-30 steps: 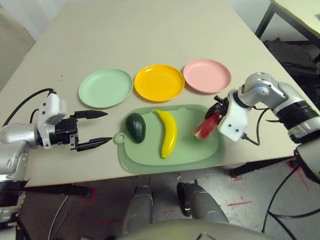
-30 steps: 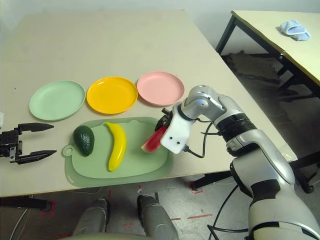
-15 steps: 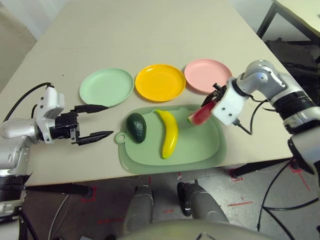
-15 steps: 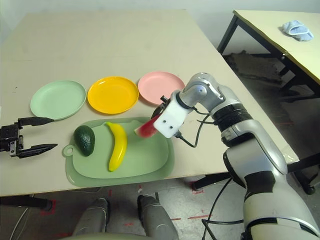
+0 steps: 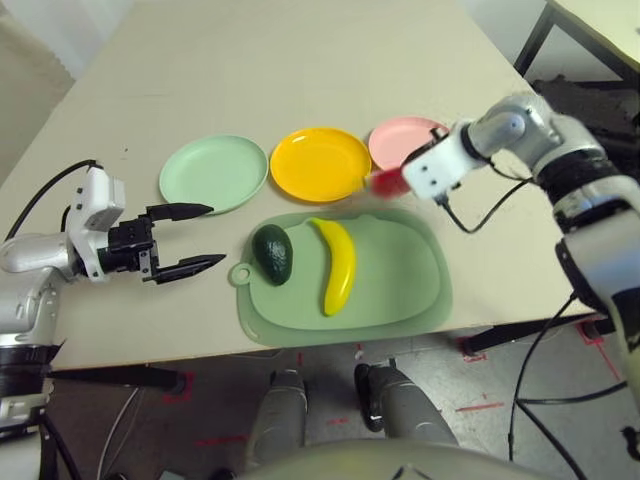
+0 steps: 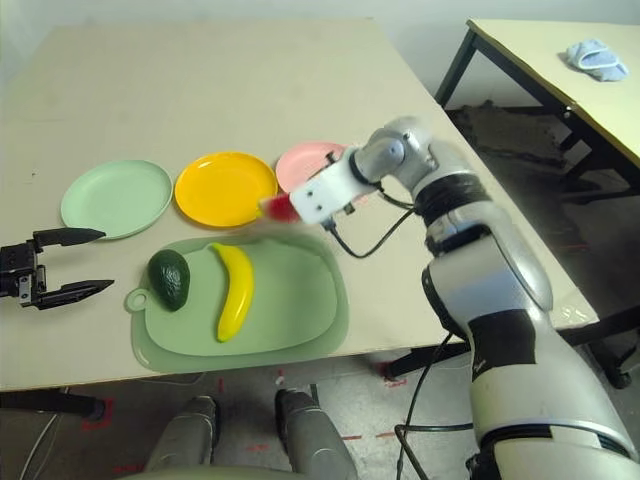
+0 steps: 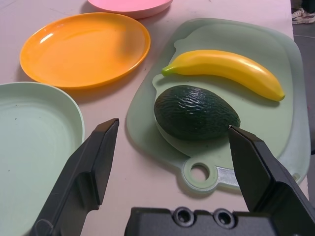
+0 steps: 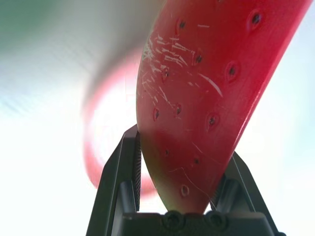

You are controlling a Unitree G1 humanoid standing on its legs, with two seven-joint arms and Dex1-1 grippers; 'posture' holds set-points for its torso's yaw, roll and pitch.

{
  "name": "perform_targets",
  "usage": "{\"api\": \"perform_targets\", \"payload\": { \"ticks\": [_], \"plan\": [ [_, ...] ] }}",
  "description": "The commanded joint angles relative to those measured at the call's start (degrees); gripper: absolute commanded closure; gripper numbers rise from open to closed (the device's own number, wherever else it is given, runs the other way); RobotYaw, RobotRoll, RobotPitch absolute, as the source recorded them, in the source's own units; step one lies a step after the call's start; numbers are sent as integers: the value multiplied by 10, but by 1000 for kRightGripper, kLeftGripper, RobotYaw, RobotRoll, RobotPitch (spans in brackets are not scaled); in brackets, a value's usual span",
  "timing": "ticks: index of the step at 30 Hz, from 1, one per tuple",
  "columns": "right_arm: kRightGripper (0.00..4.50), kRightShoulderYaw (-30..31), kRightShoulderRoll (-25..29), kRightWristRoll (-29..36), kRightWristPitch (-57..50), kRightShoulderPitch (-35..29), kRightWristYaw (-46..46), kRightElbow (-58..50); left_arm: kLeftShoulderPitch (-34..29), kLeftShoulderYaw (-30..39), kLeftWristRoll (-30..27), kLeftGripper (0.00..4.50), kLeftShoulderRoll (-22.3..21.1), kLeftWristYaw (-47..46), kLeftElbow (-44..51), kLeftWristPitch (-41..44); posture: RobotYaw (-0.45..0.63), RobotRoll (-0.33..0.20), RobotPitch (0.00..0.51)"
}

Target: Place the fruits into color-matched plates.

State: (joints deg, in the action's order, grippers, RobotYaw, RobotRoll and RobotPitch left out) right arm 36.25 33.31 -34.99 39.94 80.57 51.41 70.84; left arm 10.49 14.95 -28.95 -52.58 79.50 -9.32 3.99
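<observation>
Left gripper (image 5: 188,238): fingers spread apart with nothing between them, hovering over bare table just beside the cutting board's handle end. It sits where it did a second ago, pointed at the avocado.
Green plate (image 5: 213,174): empty, leftmost of the row of three; nothing about it has changed.
Avocado (image 5: 271,253): lying on the left part of the cutting board (image 5: 400,290), unmoved. In the left wrist view it sits between the two open fingers' lines of reach, not touched.
Yellow plate (image 5: 319,163): empty, in the middle of the row.
Banana (image 5: 338,263): on the middle of the board, just beside the avocado, same spot as before.
Watermelon wedge (image 5: 386,181): the one thing that has moved. A second ago it was low over the right part of the board; now it is lifted clear and carried to the near left edge of the pink plate.
Right gripper (image 8: 176,194): clamped on the wedge, both fingers pressed to its sides.
Pink plate (image 5: 398,140): still empty, rightmost.
Meaning: first fruit appears close to delivery; lowering and release remain, then two fruits.
</observation>
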Motion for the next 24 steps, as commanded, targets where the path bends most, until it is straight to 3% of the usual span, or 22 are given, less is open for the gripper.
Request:
{"api": "perform_targets", "payload": {
  "ticks": [1, 12, 24],
  "plan": [
    [2760, 20, -3, -47, -39, -6, -67, 40, 18, 8, -3, 0, 5, -9, -10, -1, 21, 0, 143],
    [2760, 25, -18, -91, -60, -30, -133, 64, 76, 35, -16, 0, 26, -119, -20, 70, 27, 0, 148],
    [2760, 31, -40, -116, -85, -33, -193, 71, 42, 37, -13, 0, 18, -119, 8, 70, 34, 0, 152]
  ]
}}
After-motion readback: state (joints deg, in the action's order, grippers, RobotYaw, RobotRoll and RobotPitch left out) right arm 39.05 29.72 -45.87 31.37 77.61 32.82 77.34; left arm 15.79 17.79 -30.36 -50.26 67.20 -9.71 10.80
